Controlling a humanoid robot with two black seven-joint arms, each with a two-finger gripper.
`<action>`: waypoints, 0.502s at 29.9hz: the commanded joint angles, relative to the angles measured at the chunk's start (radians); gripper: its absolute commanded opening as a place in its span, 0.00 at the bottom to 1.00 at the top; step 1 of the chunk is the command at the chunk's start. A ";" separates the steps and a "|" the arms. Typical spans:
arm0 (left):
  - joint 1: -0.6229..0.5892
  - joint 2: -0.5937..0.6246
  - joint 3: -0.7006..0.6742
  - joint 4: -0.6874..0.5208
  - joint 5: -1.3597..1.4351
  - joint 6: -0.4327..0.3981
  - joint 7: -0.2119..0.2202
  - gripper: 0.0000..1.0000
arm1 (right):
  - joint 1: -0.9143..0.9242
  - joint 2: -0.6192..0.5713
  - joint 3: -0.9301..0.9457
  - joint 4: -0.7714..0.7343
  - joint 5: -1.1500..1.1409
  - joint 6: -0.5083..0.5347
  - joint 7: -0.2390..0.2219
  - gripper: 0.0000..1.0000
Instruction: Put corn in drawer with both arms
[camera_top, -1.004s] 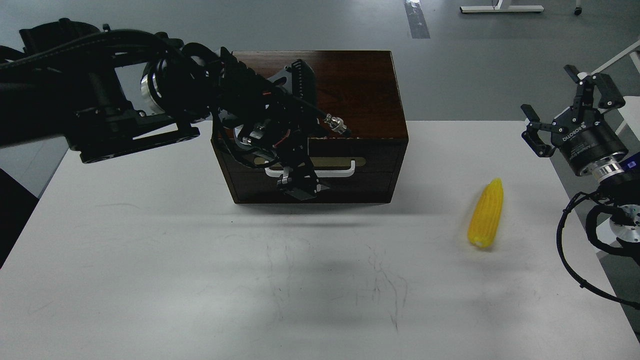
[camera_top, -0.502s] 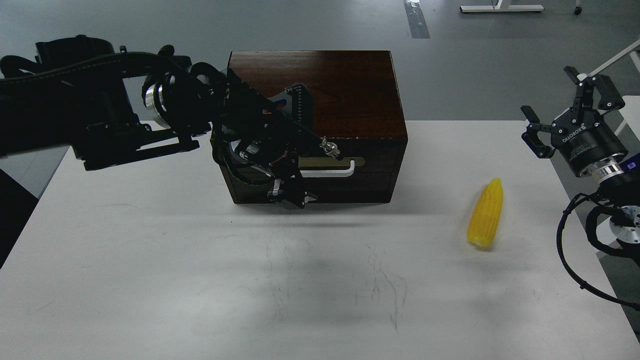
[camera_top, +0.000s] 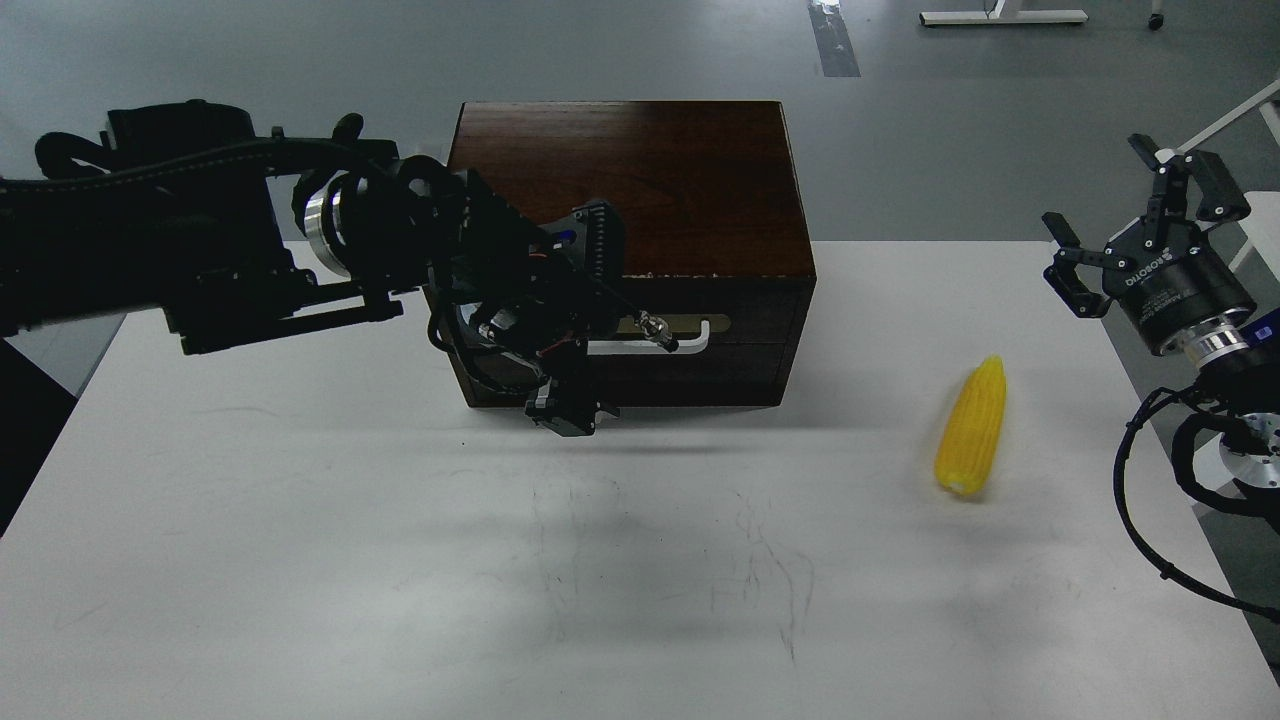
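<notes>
The left pincer (camera_top: 562, 408), too dark to tell if open, has moved down in front of the still-closed drawer (camera_top: 640, 335), while the right pincer (camera_top: 1130, 215) waits open and empty above the corn (camera_top: 970, 440) on the counter (camera_top: 300, 560) at right.

I note the box (camera_top: 640, 170) is dark brown wood with a smooth, slightly glossy top showing grain. Its drawer (camera_top: 700, 345) front is the same dark wood, carrying a white, plastic-looking bar handle (camera_top: 690, 345) on a brass-coloured metal plate (camera_top: 690, 323). The corn (camera_top: 970, 428) looks like bright yellow plastic, ribbed with kernel rows, faintly shiny. The table (camera_top: 300, 560) is matt white, smooth, marked with fine dark scuffs. My left gripper (camera_top: 565, 410) and right gripper (camera_top: 1135, 215) are matt black; each wrist has a polished silver metal ring. The floor (camera_top: 200, 50) appears grey and dull.
</notes>
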 joint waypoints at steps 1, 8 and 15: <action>0.005 -0.001 0.001 0.000 0.001 0.000 0.000 0.98 | 0.000 0.000 0.000 0.000 0.000 0.000 0.000 1.00; 0.007 -0.008 0.001 0.000 0.009 -0.002 0.000 0.98 | 0.000 0.000 0.000 0.000 0.000 0.000 0.000 1.00; 0.011 -0.021 0.001 0.011 0.020 0.000 0.000 0.98 | -0.005 0.000 0.000 0.000 0.000 0.000 0.000 1.00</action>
